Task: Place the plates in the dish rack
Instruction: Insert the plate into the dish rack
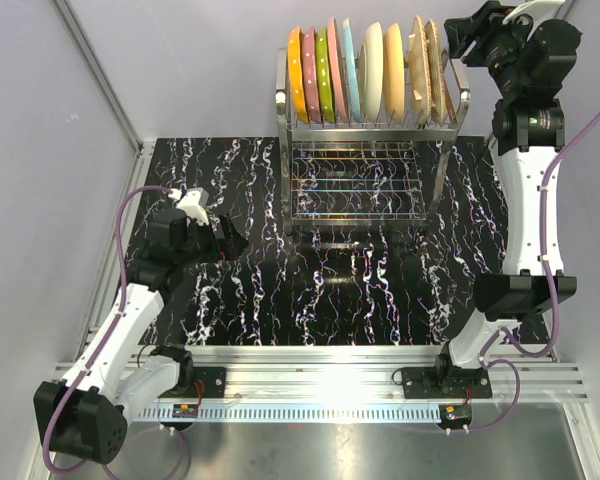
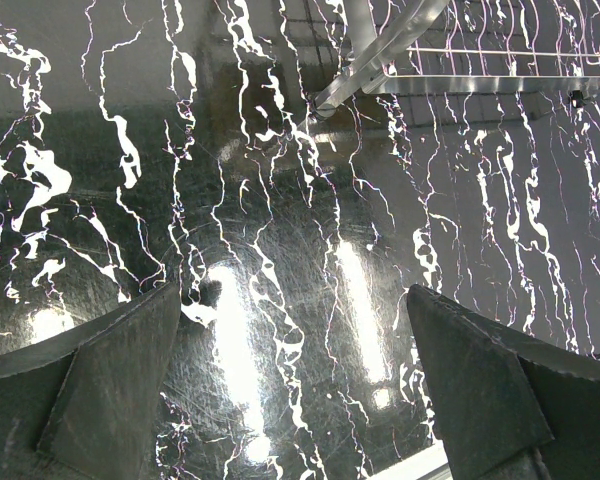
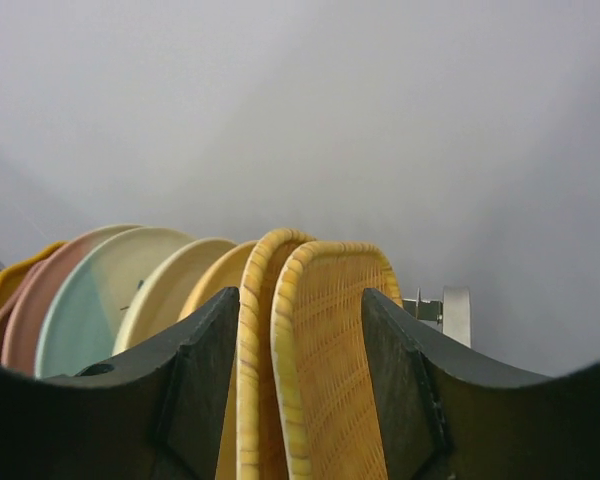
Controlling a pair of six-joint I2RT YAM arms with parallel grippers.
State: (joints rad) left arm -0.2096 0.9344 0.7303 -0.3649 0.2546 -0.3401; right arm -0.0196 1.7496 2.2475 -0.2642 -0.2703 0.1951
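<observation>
**A:** Up at the right end of the dish rack (image 1: pixel 352 178), your right gripper (image 3: pixel 300 300) is just to the right of the two tan plates (image 3: pixel 325 350), its fingers clear of them.

**B:** Gripping or letting go?

**A:** Letting go. The jaws stand partly apart and are still opening, and the fingers are clear of the rims.

**B:** And the rest of the plates (image 1: pixel 365 72)?

**A:** All standing on edge in the upper tier. They run from orange at the left through pink, green, blue and cream to the tan two at the right. Every plate I can see is in the rack, so my reading is that you've just released the last one.

**B:** How do you finish it cleanly?

**A:** Keep the fingers clear so neither drags a rim sideways, and draw straight back away from the plates. The tan two lean close together, and a stray touch could tip one against its neighbour or out of its slot. Stay clear of the rims as you swing away.

**B:** Left side?

**A:** Your left gripper (image 2: pixel 290 290) hangs low over the table (image 2: pixel 280 150) in front of the rack, jaws wide with nothing between them. Leave it there.
</observation>
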